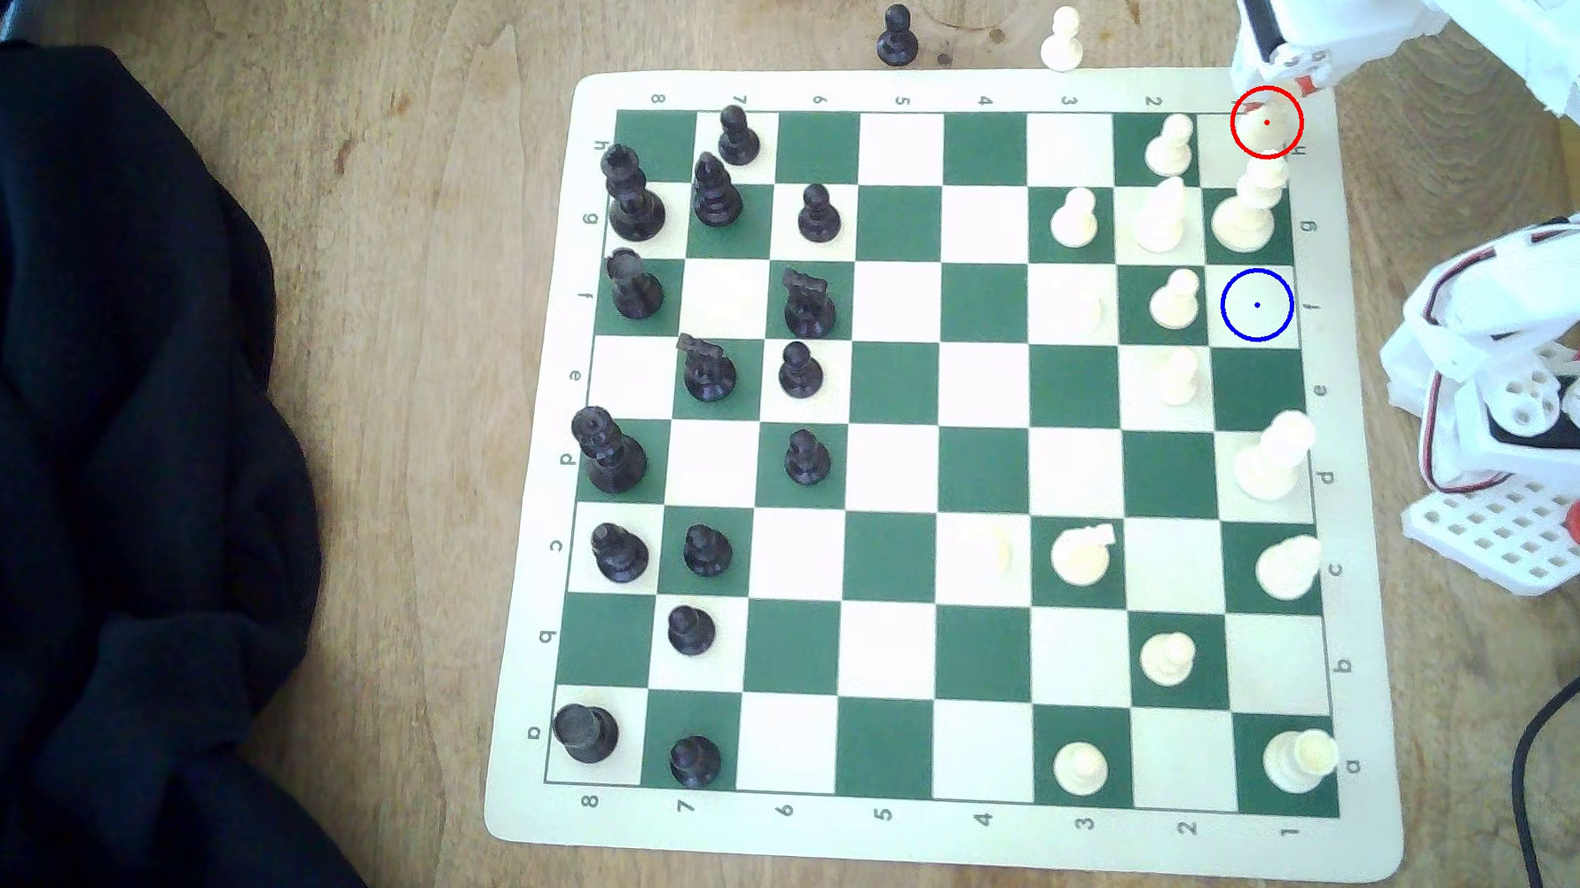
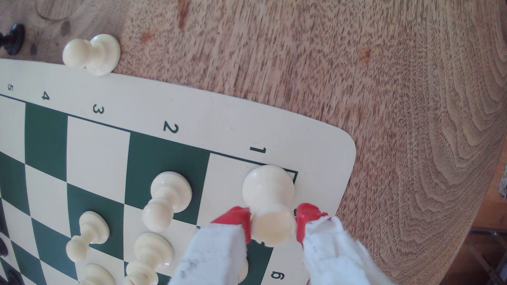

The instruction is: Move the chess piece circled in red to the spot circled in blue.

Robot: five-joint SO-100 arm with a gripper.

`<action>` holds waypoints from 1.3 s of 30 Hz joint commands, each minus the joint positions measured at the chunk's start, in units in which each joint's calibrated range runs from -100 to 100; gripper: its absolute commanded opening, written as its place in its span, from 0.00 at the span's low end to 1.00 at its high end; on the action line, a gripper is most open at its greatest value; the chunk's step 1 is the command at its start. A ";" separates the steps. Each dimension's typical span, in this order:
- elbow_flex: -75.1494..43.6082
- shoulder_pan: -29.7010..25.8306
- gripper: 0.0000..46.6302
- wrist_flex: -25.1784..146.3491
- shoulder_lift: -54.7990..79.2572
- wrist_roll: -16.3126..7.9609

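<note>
Two red-tipped fingers (image 2: 237, 219) of the gripper (image 2: 273, 222) bracket the white rook (image 2: 270, 202), one at its 9 o'clock, one at its 3 o'clock, closed against its top. That rook (image 1: 1266, 124) stands on the corner square h1, at 1 o'clock on the chessboard (image 1: 935, 833) in the exterior view, inside the red ring. At 6 o'clock from it lies the blue-ringed square (image 1: 1256, 305), f1. Border print reads files a–h and ranks 1–8.
</note>
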 commanded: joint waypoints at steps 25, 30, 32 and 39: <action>-20.03 -12.35 0.01 27.91 -27.24 0.05; -15.40 -20.56 0.01 34.79 -35.65 -0.05; -11.41 -22.52 0.01 34.87 -39.30 -0.05; 0.92 -22.36 0.01 34.38 -46.94 1.56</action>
